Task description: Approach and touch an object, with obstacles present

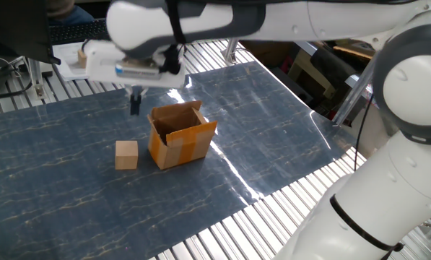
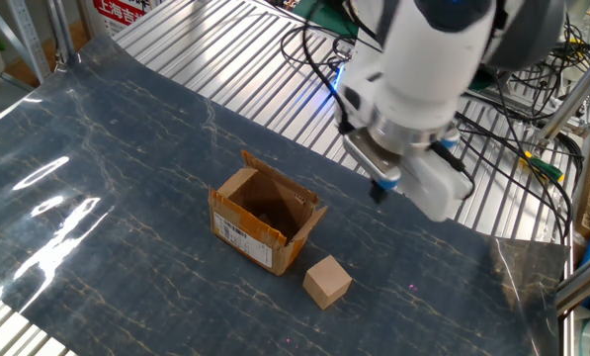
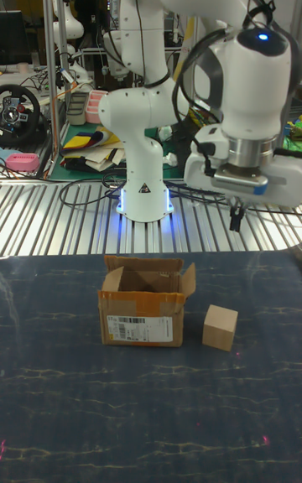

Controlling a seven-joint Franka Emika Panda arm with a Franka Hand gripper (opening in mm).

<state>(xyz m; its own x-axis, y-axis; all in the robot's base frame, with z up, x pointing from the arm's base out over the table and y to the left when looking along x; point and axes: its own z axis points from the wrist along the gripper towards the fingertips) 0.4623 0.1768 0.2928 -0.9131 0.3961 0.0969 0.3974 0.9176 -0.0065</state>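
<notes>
The object, a small light-tan wooden cube (image 1: 126, 154) (image 2: 327, 281) (image 3: 220, 327), rests on the blue sheet just beside the obstacle, an orange-brown cardboard box (image 1: 180, 134) (image 2: 265, 220) (image 3: 143, 311) with its flaps upright. My gripper (image 1: 135, 107) (image 2: 379, 190) (image 3: 236, 219) hangs in the air beyond the cube, well above the sheet and touching nothing. Its dark fingertips are pressed together and hold nothing. It stands clear of the box, off the corner on the cube's side.
A blue marbled sheet (image 1: 71, 188) covers the ribbed metal table (image 2: 225, 59). At the far back lie a white sheet with a tan block (image 1: 80, 53) and a keyboard (image 1: 81, 30). Cables (image 2: 532, 89) and the arm's base (image 3: 144, 189) stand past the table's edge.
</notes>
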